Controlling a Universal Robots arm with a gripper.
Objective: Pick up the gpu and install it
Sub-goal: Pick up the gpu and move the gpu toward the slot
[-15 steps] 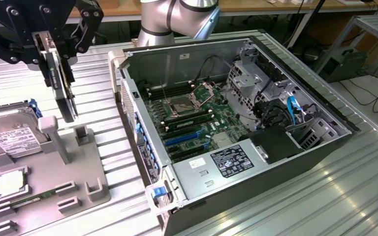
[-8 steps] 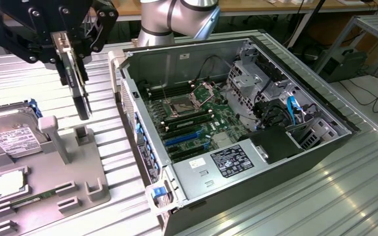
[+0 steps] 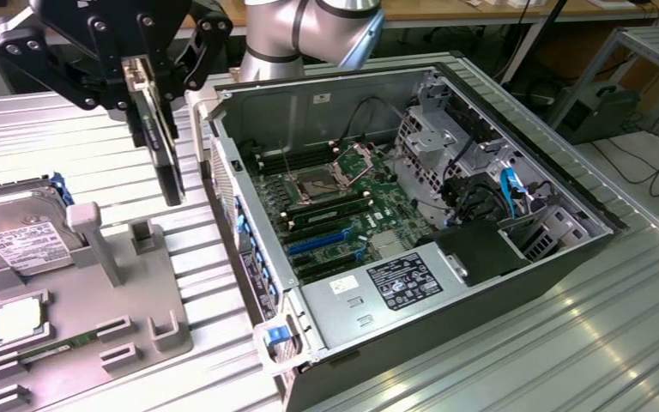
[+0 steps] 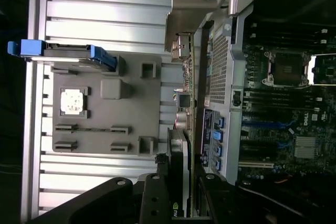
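Note:
The gpu (image 3: 160, 146) is a thin dark card with a silvery bracket edge. It hangs edge-down in the air, held at its upper end by my gripper (image 3: 144, 81), which is shut on it. It hovers over the gap between the grey holder block (image 3: 135, 292) and the open computer case (image 3: 421, 215), just outside the case wall. In the wrist view the gpu (image 4: 181, 114) shows edge-on, running from my gripper (image 4: 181, 195) out to its metal bracket (image 4: 194, 3). The case's perforated rear wall (image 4: 220, 66) lies right beside it. The motherboard (image 3: 335, 210) with its blue slots (image 3: 318, 240) lies inside the case.
The grey holder block carries a hard drive (image 3: 15, 236) in a blue frame, a silvery processor (image 3: 18, 319) and a green memory stick (image 3: 49, 350). The drive cage (image 3: 444, 137), cables and power supply (image 3: 404, 283) fill the case's right side. All sits on a ribbed aluminium table (image 3: 604, 343).

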